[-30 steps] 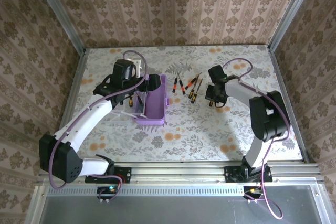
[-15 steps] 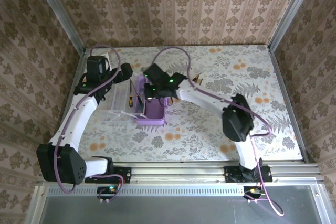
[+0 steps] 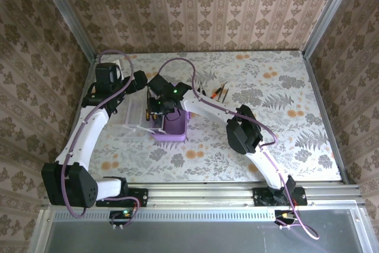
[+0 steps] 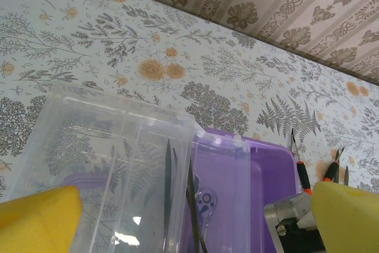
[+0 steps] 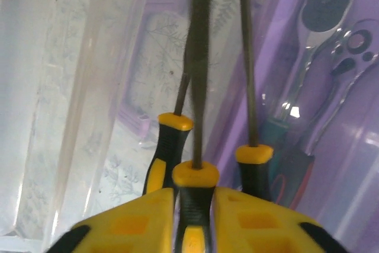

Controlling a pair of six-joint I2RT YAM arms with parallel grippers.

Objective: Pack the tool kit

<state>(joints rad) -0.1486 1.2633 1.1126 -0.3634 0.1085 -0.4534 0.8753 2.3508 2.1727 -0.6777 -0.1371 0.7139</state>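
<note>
The lilac-purple case (image 3: 175, 127) lies left of centre, its clear lid (image 3: 131, 118) swung open to the left. My right gripper (image 3: 157, 103) hovers over the case's left side, shut on a black-and-yellow screwdriver (image 5: 193, 177) whose shaft points away. Two more yellow-handled screwdrivers (image 5: 166, 146) flank it against the lid (image 5: 77, 105), and a ratchet wrench (image 5: 320, 10) lies in the purple case. My left gripper (image 3: 143, 81) is open just behind the lid (image 4: 118, 164), its yellow fingers (image 4: 41, 217) spread wide with nothing between them. Loose screwdrivers (image 3: 202, 87) lie right of the case.
More loose screwdrivers (image 3: 220, 92) with orange handles lie on the floral tabletop (image 3: 266, 105) behind and right of the case. Papered walls and metal rails (image 3: 83, 105) close in the table. The right arm's forearm (image 3: 207, 108) spans over the case's right side.
My right arm swung from the table's right side across to the case with a screwdriver and has shifted a little further left. My left gripper pulled back from the case towards the back left.
</note>
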